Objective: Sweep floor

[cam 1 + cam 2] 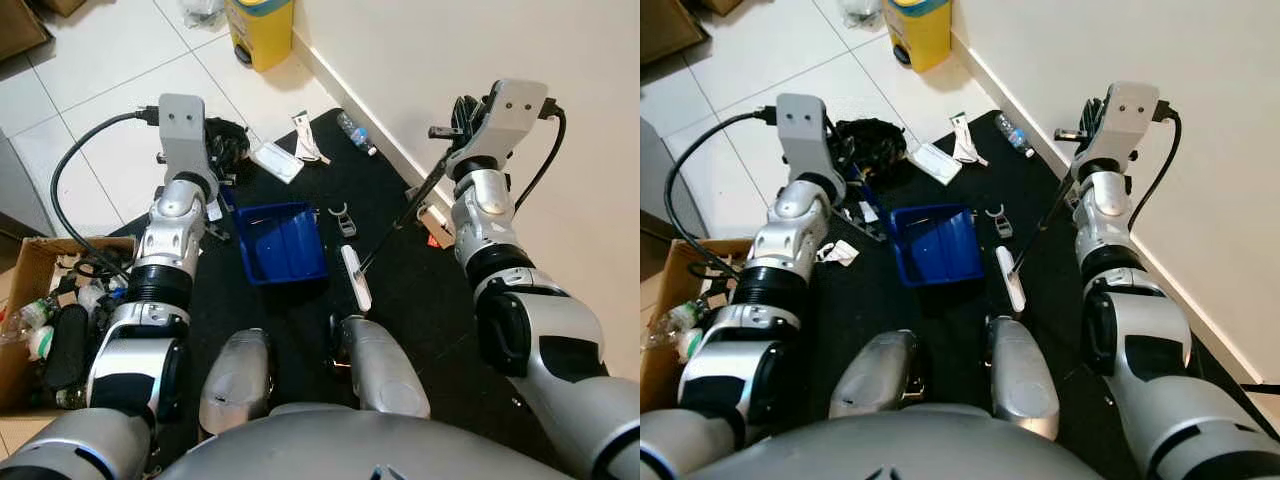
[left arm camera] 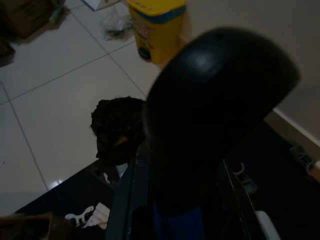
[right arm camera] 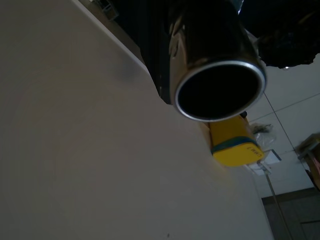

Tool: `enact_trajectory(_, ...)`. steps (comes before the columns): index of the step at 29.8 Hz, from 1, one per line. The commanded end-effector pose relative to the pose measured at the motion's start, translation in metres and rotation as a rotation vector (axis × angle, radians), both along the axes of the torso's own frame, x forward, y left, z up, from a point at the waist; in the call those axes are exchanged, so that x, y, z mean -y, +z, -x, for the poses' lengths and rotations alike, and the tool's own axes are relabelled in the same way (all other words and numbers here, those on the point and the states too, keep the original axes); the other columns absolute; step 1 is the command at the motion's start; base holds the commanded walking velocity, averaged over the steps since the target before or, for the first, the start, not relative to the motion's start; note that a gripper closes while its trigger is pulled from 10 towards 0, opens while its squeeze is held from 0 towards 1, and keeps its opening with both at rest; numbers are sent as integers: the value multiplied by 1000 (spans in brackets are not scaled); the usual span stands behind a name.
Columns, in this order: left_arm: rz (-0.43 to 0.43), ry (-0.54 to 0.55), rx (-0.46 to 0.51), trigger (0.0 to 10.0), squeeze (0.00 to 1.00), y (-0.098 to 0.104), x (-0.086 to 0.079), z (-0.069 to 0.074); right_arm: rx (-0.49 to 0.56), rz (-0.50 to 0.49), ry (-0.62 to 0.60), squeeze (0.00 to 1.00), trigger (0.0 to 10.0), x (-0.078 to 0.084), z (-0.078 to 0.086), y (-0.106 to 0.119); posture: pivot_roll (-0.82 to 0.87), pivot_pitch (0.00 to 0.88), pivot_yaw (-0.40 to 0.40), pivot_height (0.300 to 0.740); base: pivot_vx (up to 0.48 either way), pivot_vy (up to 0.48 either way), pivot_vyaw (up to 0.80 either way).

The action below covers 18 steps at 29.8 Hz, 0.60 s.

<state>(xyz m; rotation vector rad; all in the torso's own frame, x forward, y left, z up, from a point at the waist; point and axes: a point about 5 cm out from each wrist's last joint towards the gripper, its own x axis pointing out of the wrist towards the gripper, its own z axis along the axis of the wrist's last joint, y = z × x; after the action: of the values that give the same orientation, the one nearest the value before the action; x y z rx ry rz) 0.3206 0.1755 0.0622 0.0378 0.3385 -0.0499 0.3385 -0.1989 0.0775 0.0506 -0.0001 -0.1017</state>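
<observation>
On black mat [image 1: 400, 290]: right gripper [image 1: 462, 118] clenched on broom [image 1: 357, 277]; left gripper [image 1: 222, 150] grasps blue dustpan [image 1: 282, 242].

Both eye views were evenly lit and sharp, with soft shadows on the white floor tiles [image 1: 90, 110] and a mild sheen on the silver arms. The black mat [image 1: 400, 290] swallowed detail. The left wrist view was dim, a blurred dark shape looming close. In the right wrist view glare rimmed an out-of-focus metal tube [image 3: 218, 75] against a pale wall [image 3: 75, 150].
</observation>
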Motion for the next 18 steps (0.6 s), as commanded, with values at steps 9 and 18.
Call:
enact_trajectory(9,-37,53,2,10000,0,11,-34,-9,117,131,-210,0,10000,47,-1,29,176,0,-15,740,0,0,0)
enact_trajectory(18,-7,61,-18,10000,0,13,-29,-20,79,94,-180,0,10000,39,-8,28,213,37,-12,740,0,0,0)
